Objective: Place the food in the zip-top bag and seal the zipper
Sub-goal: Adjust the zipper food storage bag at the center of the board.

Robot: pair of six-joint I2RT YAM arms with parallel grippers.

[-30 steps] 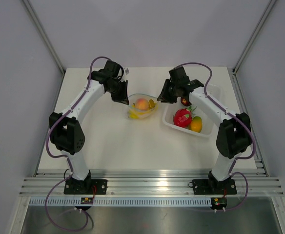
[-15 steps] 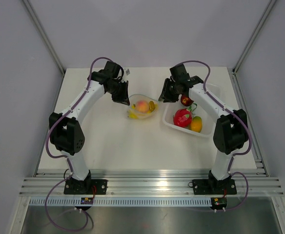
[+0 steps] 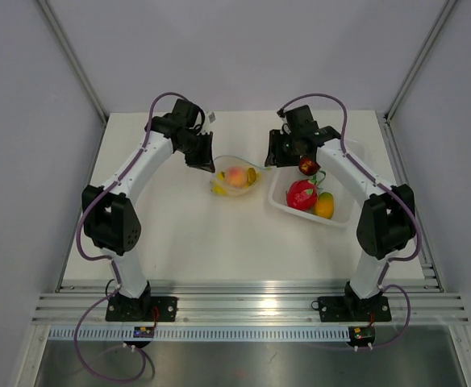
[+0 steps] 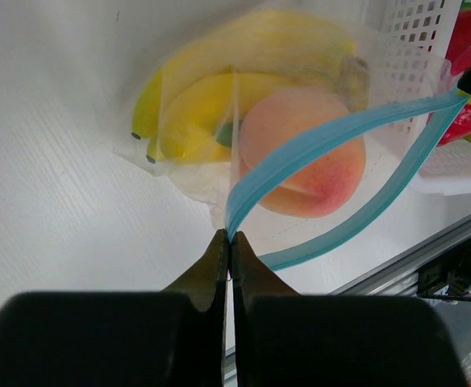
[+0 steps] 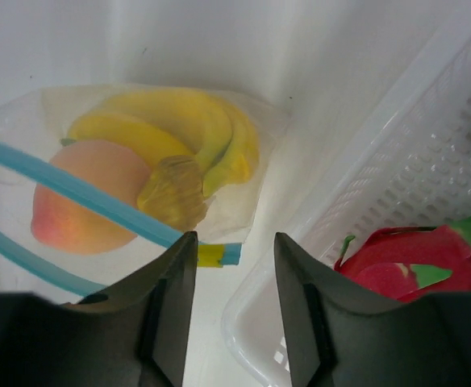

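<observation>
Only the top view takes in the whole matte white worktop (image 3: 179, 234). The perforated white plastic tray (image 3: 310, 218) sits toward its right edge, and the zip-top bag (image 3: 237, 179) lies just left of the tray, nearer the far edge than the near one. The wrist views show the bag's thin, crinkly clear film. Through it appear a glossy curved banana bunch (image 4: 219, 89), a smooth round peach (image 4: 300, 121) and a small lumpy lemon (image 5: 173, 192). The left wrist view shows the left gripper (image 4: 230, 242) pinched together on one end of the light-blue zipper (image 4: 356, 121), whose two strips bow apart. The right wrist view shows the right gripper (image 5: 234, 242) with jaws apart, the zipper's yellow-tabbed end in the gap.
</observation>
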